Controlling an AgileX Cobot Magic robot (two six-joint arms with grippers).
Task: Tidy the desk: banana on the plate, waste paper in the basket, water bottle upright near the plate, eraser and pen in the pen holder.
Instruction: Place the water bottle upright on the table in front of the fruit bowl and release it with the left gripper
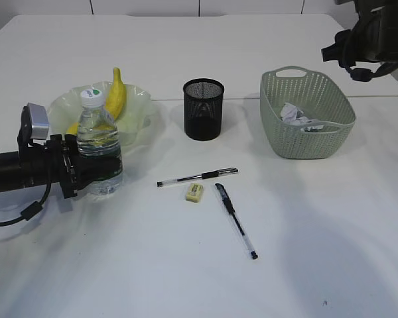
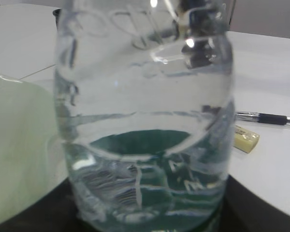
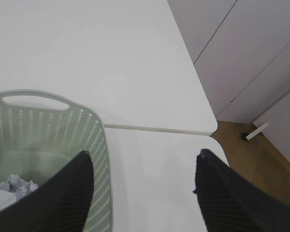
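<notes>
The water bottle (image 1: pixel 99 149) stands upright on the desk (image 1: pixel 186 265), right in front of the plate (image 1: pixel 140 101). My left gripper (image 1: pixel 96 171) is shut on its labelled lower half, and the bottle (image 2: pixel 145 121) fills the left wrist view. The banana (image 1: pixel 117 96) lies in the plate. Waste paper (image 1: pixel 298 118) sits in the basket (image 1: pixel 298 144). Two pens (image 1: pixel 199 177) (image 1: pixel 235 220) and the eraser (image 1: pixel 194 192) lie on the desk in front of the pen holder (image 1: pixel 203 109). My right gripper (image 3: pixel 142 166) hangs open and empty, high beside the basket's far right corner.
The desk's far right corner and the wooden floor (image 3: pixel 261 145) beyond it show in the right wrist view. The left arm's cable (image 1: pixel 20 215) trails on the desk at the left.
</notes>
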